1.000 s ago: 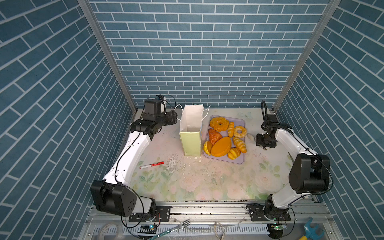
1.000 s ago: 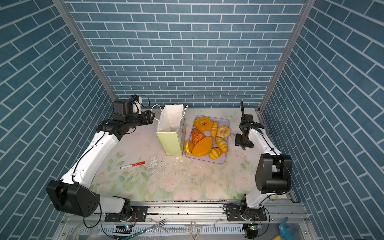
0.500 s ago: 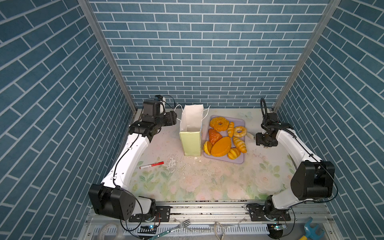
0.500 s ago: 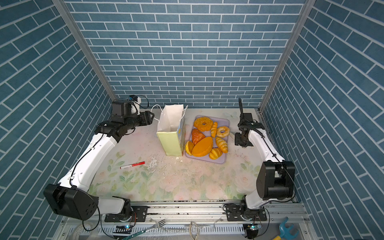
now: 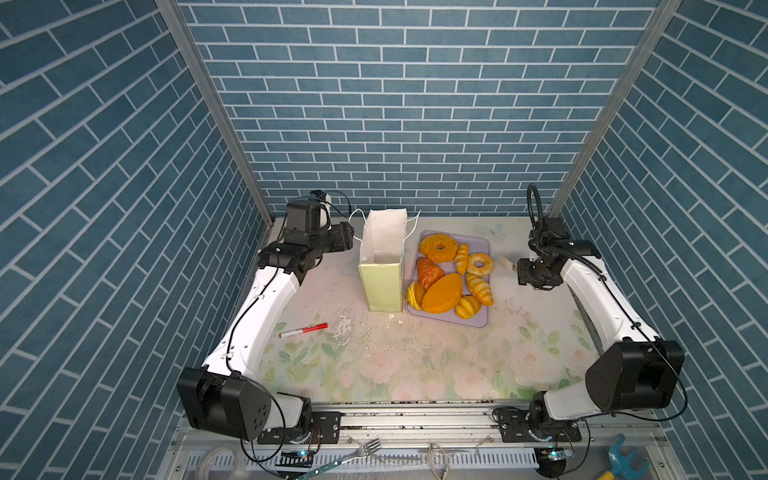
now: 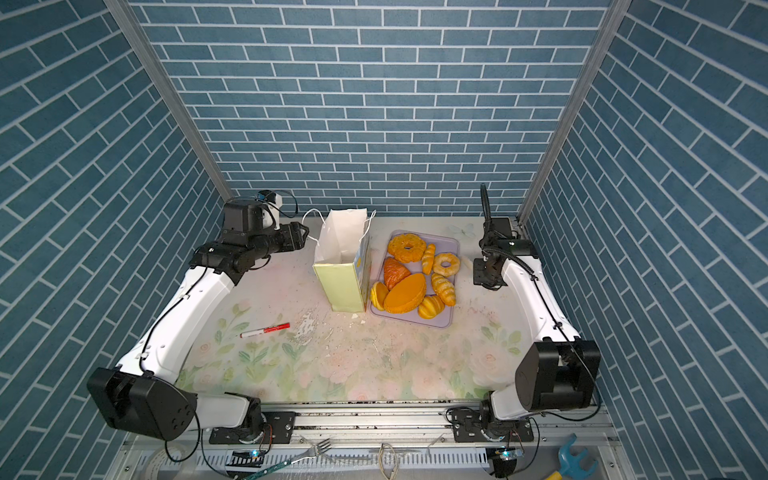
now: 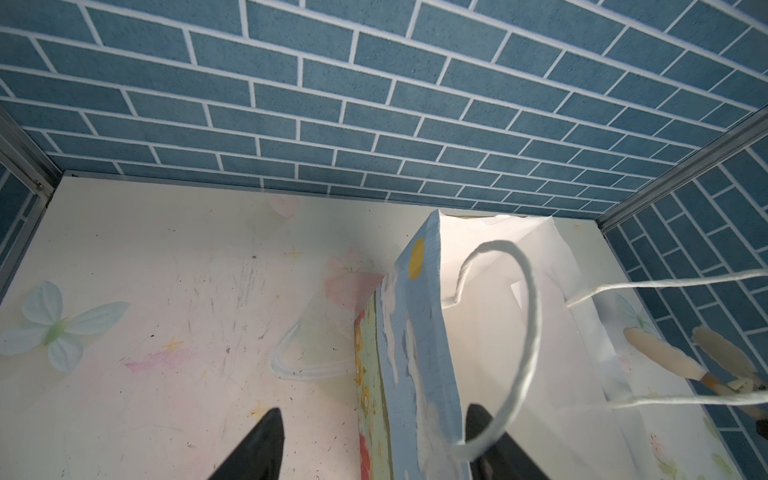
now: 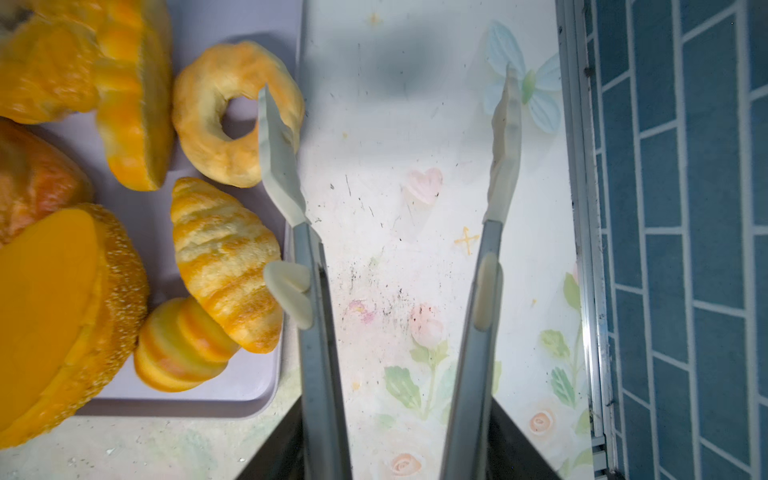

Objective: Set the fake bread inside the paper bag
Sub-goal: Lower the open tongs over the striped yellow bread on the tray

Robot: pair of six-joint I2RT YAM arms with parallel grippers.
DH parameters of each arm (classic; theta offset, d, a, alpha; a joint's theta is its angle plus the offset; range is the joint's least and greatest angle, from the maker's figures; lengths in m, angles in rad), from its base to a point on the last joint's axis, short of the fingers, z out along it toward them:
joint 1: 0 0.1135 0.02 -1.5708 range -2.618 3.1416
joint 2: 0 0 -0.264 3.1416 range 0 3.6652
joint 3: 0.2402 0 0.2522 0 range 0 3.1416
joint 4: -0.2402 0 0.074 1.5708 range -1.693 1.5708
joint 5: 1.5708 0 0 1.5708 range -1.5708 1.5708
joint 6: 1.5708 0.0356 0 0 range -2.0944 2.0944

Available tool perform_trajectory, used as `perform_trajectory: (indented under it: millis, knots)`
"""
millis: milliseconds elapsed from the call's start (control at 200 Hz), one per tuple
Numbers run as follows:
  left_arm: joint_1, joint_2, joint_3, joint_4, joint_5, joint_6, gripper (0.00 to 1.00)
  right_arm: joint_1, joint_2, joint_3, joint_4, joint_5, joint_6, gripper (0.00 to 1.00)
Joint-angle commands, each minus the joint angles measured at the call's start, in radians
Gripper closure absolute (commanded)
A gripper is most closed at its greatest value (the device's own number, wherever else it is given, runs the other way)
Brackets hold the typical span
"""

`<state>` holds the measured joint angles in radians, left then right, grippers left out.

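The paper bag (image 5: 382, 266) (image 6: 343, 270) stands upright and open at the back middle. My left gripper (image 5: 347, 239) (image 7: 372, 415) stands part open to the left of it, clear of its wall, one cord handle looped past a finger. The fake bread lies on a lilac tray (image 5: 478, 322) right of the bag: a ring doughnut (image 8: 216, 124), a croissant (image 8: 224, 257), a ridged roll (image 8: 178, 353) and an oval loaf (image 5: 442, 293). My right gripper (image 5: 525, 272) (image 8: 395, 440), about half open, holds tongs (image 8: 316, 332), whose tips are apart and empty; one tip overlaps the doughnut's edge.
A red marker (image 5: 303, 330) and white crumbs (image 5: 343, 324) lie on the floral tabletop left of centre. Blue brick walls close in the back and both sides. A fork (image 5: 353, 453) and a blue tool (image 5: 623, 461) rest on the front rail.
The right arm's elbow has swung toward the front right while its gripper stays beside the tray's right edge. The left arm has hardly moved.
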<state>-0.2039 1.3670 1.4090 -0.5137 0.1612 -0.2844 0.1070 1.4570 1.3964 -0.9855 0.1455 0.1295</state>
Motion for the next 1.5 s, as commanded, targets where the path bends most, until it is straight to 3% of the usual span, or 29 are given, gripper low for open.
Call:
perform_trajectory:
  millis: [0, 600, 1295, 1496]
  knots:
    - [0.005, -0.019, -0.005, -0.006, 0.008, 0.003, 0.3, 0.01, -0.036, 0.043, -0.081, -0.049, -0.027, 0.43]
    - [0.005, -0.055, -0.017, -0.031, -0.034, 0.03, 0.3, 0.147, -0.026, 0.149, -0.112, -0.289, 0.031, 0.49]
    - [0.003, -0.076, -0.053, -0.029, -0.042, 0.026, 0.3, 0.227, 0.233, 0.177, 0.121, -0.154, 0.145, 0.59]
    - [0.004, -0.066, -0.045, -0.032, -0.043, 0.03, 0.3, 0.234, 0.304, 0.176, 0.146, -0.188, 0.156, 0.6]
